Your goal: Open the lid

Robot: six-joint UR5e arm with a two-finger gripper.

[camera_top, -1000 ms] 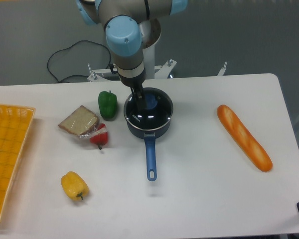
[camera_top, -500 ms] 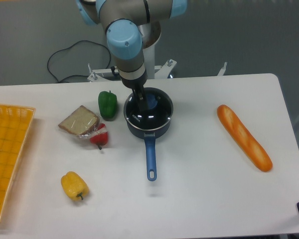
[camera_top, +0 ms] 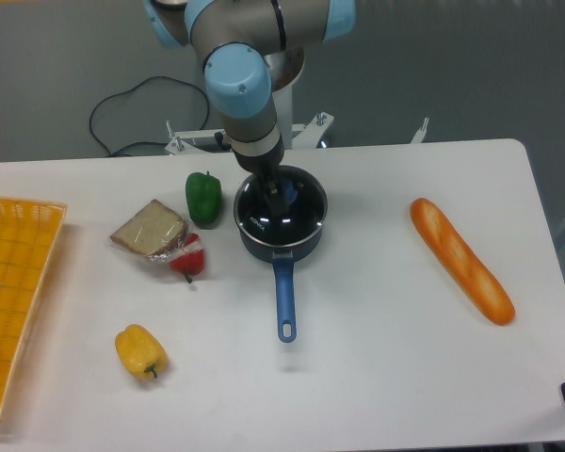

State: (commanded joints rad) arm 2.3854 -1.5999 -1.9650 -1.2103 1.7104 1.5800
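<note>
The lid (camera_top: 297,212), a glass disc with a thin metal rim and a blue knob (camera_top: 288,195), lies flat on the dark blue saucepan (camera_top: 281,237) at the table's middle back. My gripper (camera_top: 277,193) comes down from above onto the knob, its dark fingers (camera_top: 271,185) covering the knob's left side. The fingers read as one dark bar, so their gap is not visible. The saucepan's long blue handle (camera_top: 283,299) points toward the front edge.
A green pepper (camera_top: 203,197) stands just left of the saucepan. A sandwich (camera_top: 150,228) and a red pepper (camera_top: 188,261) lie further left, a yellow pepper (camera_top: 140,350) at the front left, a yellow basket (camera_top: 14,301) at the left edge, and a baguette (camera_top: 460,259) on the right.
My gripper has shifted slightly to the right and now covers more of the blue knob. The lid and saucepan have not moved.
</note>
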